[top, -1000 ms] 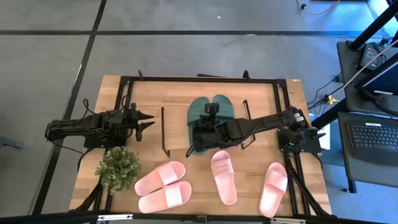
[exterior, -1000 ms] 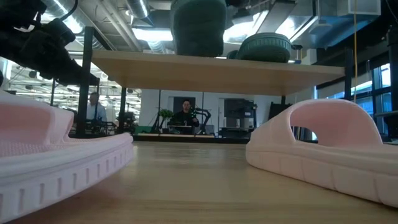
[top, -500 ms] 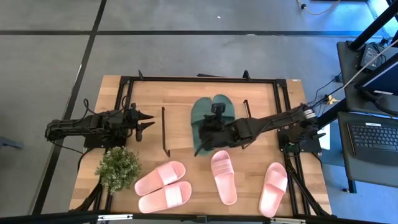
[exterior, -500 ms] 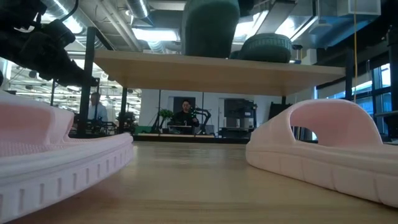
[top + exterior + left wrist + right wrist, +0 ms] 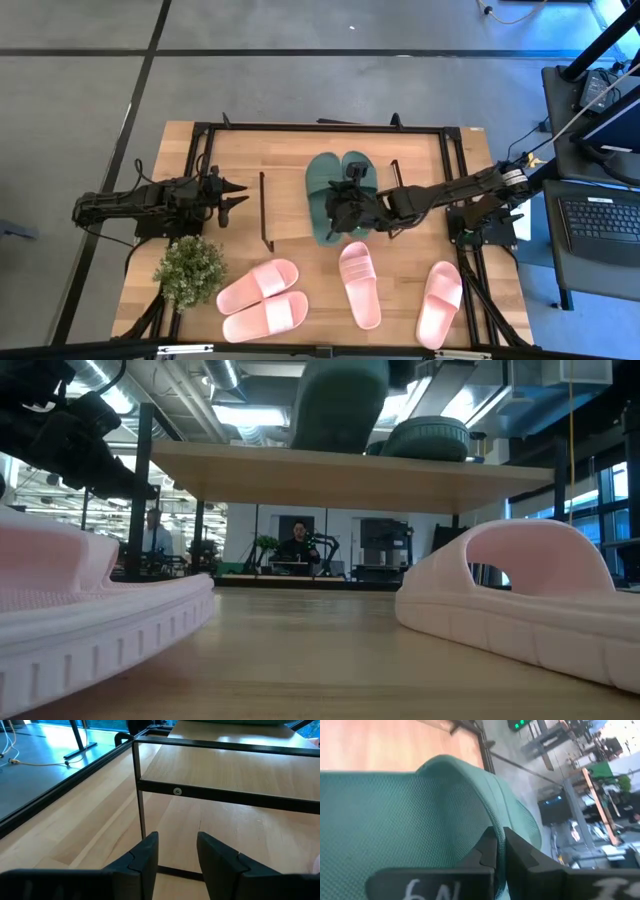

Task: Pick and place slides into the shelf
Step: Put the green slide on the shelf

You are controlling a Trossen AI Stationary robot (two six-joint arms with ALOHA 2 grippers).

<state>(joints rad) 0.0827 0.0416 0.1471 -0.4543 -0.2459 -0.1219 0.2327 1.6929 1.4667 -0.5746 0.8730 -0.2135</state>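
Two dark green slides are on the shelf. One green slide lies flat on the plank top. My right gripper is shut on the other green slide, pinching its foam between the fingers. In the low view this held slide stands raised above the shelf plank, beside the lying slide. Several pink slides lie on the table in front of the shelf: a pair, one and one. My left gripper waits open left of the shelf, empty.
A small potted plant stands at the table's front left. The shelf's black wire legs rise just ahead of the left gripper. A laptop sits on a stand off the table's right. A person sits far behind in the room.
My right gripper has carried the held green slide to the right along the shelf top, closer to the other green slide. The left arm has not moved.
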